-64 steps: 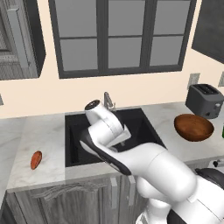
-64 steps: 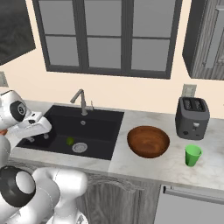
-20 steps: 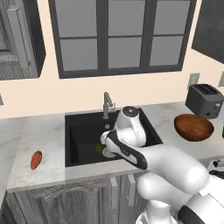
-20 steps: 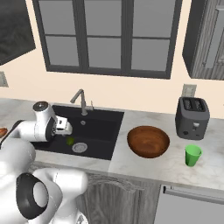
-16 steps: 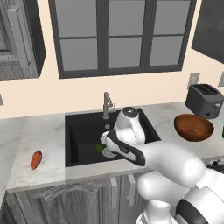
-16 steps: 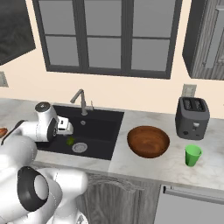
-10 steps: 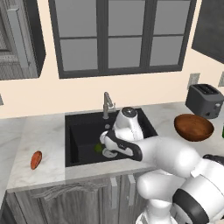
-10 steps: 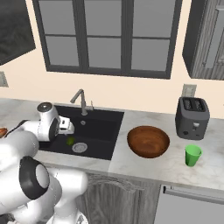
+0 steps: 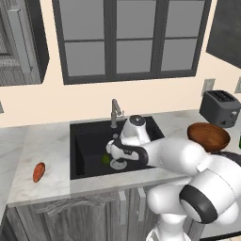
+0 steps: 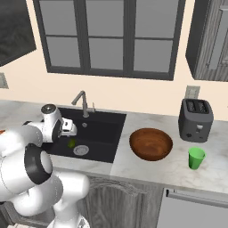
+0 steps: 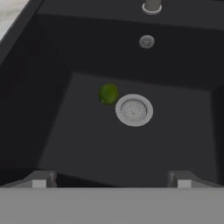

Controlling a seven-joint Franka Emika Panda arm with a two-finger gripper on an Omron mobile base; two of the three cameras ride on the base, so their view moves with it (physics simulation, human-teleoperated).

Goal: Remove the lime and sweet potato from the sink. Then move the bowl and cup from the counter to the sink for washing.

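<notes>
Your hand [image 11: 111, 179] hangs spread and empty over the sink [image 9: 87, 141] — lime [image 11: 108, 94] beside the drain [image 11: 134, 110]. Sweet potato [image 9: 39, 172] on the surface [image 9: 42, 146], long axis running front-to-back.

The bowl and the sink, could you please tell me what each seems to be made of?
The bowl looks like wood with a smooth, slightly glossy finish: warm brown, darker inside with faint grain-like streaks. The sink looks like matte black composite or coated metal, though that is uncertain: flat dark walls, barely any reflection, against a shiny silver drain.
</notes>
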